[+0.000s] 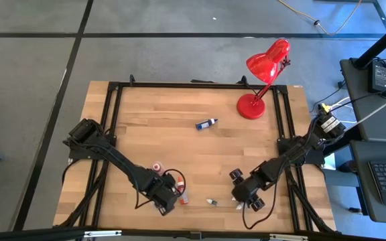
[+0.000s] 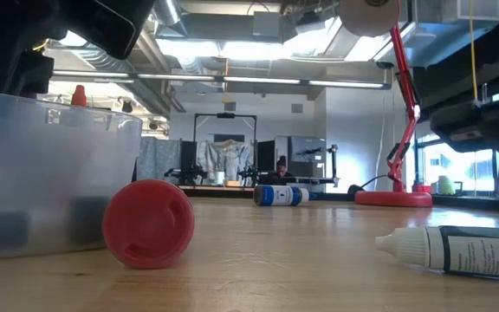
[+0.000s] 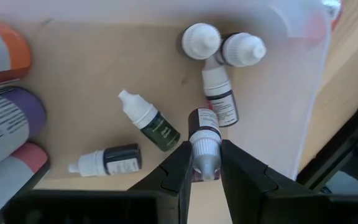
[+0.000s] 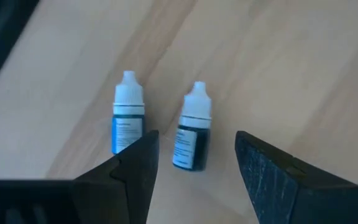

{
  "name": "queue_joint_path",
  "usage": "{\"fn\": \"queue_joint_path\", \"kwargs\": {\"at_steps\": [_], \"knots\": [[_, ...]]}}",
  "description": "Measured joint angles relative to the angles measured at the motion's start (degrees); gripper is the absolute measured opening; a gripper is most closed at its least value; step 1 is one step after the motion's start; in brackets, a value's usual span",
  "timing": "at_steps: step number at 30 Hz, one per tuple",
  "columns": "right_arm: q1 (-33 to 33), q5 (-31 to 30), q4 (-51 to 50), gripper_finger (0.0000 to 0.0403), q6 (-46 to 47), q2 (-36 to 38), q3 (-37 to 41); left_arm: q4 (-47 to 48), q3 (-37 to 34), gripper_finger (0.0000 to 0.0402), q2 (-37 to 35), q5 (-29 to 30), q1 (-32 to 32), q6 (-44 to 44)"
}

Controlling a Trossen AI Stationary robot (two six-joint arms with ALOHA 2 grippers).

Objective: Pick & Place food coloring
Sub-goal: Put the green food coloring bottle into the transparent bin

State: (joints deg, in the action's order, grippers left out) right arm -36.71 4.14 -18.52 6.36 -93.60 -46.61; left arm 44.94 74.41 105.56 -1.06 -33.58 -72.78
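My left gripper (image 3: 205, 164) is low over the clear tray (image 3: 294, 93) near the table's near edge (image 1: 171, 199) and is shut on a small dark food coloring bottle (image 3: 204, 126). Several more small white-capped bottles (image 3: 149, 121) lie or stand on the tray's floor. My right gripper (image 4: 196, 152) is open, pointing down (image 1: 247, 195) over two bottles lying on their sides on the wood: a blue-labelled one (image 4: 128, 118) and a dark one (image 4: 193, 132), which sits between the fingers without touching them. A blue bottle (image 1: 206, 123) lies farther toward the far edge. My left gripper pinches the dark bottle between its two fingers at the grey cap end (image 3: 205, 155), coming from above and pointing down into the tray. The bottle hangs roughly along the fingers, body end (image 3: 204, 118) toward the tray floor; whether it touches the floor I cannot tell.
A red desk lamp (image 1: 263, 80) stands at the far right corner. A red-capped bottle (image 2: 148, 223) lies beside the tray (image 2: 50, 173). One small bottle (image 1: 211, 201) lies between the grippers. Larger orange, purple and pink bottles (image 3: 5, 118) fill one end of the tray.
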Motion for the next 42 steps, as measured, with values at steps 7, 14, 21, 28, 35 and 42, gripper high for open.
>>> {"fn": "queue_joint_path", "kwargs": {"at_steps": [7,14,21,28,35,42], "knots": [[-0.3,-1.4,4.0,0.0213,1.1,0.0,3.2,-1.9,0.0,0.0073,0.0,0.0,0.0,0.0],[-0.3,-2.6,5.2,0.0213,0.5,0.0,3.4,-1.9,0.0,0.0102,0.0,0.0,0.0,-0.9],[-0.3,-2.8,5.6,0.0189,1.0,0.0,4.0,-1.9,0.0,0.0134,0.0,-1.7,0.2,-1.0],[-0.2,-3.0,5.5,0.0106,1.0,0.0,4.0,-1.7,3.3,0.0138,0.0,-0.3,0.4,-1.3],[1.2,-2.4,4.9,0.0053,1.0,1.0,4.1,-1.8,10.3,0.0134,0.0,8.0,0.4,5.2],[5.7,-8.3,-7.0,0.0062,0.9,7.7,-3.3,-6.7,14.4,0.0139,0.0,20.8,0.5,17.7]]}}
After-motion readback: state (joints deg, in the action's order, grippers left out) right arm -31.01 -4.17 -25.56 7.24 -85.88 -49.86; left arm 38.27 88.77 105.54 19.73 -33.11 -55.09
